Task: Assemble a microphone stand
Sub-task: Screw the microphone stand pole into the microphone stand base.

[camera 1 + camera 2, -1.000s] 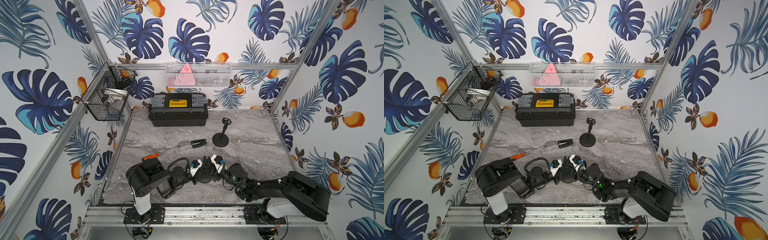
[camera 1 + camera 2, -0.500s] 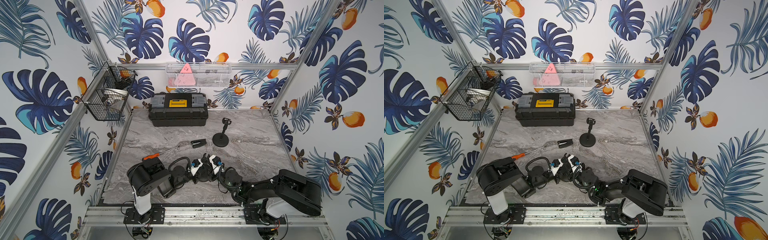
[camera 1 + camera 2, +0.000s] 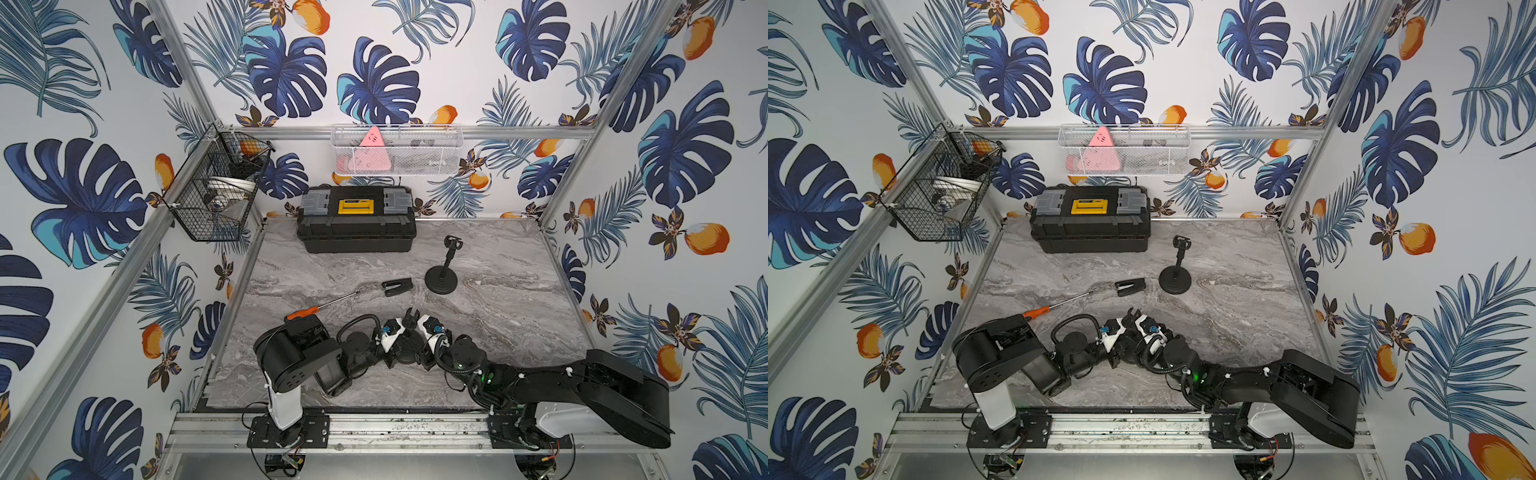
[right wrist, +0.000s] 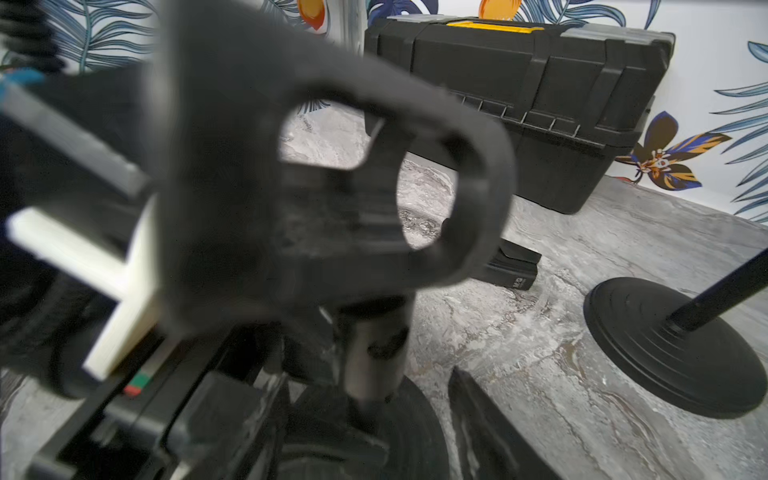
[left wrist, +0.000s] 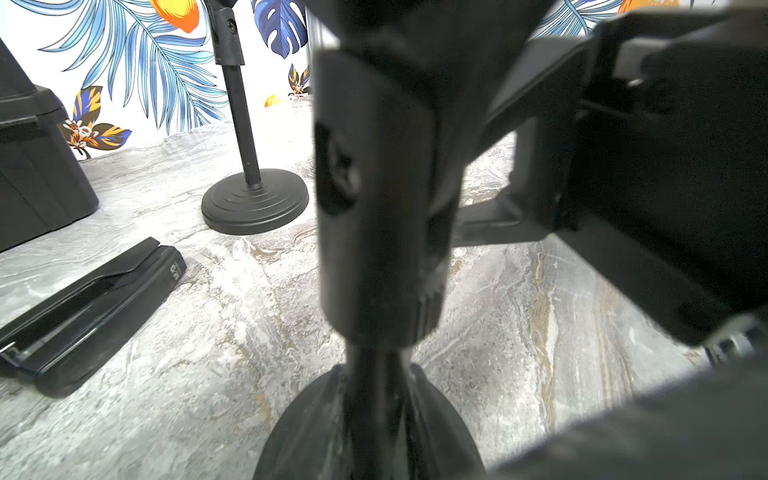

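A black microphone stand (image 3: pixel 410 323) stands upright near the table's front, its round base (image 3: pixel 406 356) between my two grippers. My left gripper (image 5: pixel 374 419) is shut on the stand's thin pole (image 5: pixel 374 374) just above the base. My right gripper (image 4: pixel 365 399) is open around the same pole (image 4: pixel 370 353), and one finger (image 4: pixel 482 419) stands clear of it. The stand's clip head (image 4: pixel 415 174) fills the right wrist view. A black stapler (image 3: pixel 397 286) lies flat further back.
A second stand (image 3: pixel 441 279) is upright at the back right. An orange-handled screwdriver (image 3: pixel 320 305) lies left of the stapler. A black toolbox (image 3: pixel 356 226) sits against the back wall. Wire baskets (image 3: pixel 220 187) hang on the walls.
My right gripper's jaws have opened off the stand's pole, and the right arm has shifted a little. The left gripper stays shut on the pole.
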Action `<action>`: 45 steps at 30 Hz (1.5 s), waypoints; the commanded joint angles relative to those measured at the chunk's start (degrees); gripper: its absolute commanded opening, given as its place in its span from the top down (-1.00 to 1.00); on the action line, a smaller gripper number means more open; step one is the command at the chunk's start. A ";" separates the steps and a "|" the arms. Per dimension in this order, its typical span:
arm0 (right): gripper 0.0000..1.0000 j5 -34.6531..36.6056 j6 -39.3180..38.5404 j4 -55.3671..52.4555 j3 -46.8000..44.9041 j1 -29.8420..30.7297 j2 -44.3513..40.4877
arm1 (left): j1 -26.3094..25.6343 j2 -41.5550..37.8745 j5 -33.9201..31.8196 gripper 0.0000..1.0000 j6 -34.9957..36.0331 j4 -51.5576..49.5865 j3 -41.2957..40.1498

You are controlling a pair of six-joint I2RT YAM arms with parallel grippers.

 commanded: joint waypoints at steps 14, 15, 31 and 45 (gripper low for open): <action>-0.16 -54.93 -5.99 -3.80 0.95 -29.19 -5.11 | 0.06 -0.31 0.20 0.61 0.16 3.14 0.40; -0.19 -57.48 -6.44 -3.47 1.77 -30.30 -3.53 | 0.06 -0.32 0.12 0.62 0.27 3.12 0.29; -0.29 -74.34 -11.88 7.53 11.42 -31.75 17.63 | 0.04 0.45 0.37 0.66 0.89 3.14 0.13; -0.04 -77.23 -12.96 2.24 14.87 -31.41 17.11 | 0.05 0.62 0.29 0.65 0.98 3.15 0.12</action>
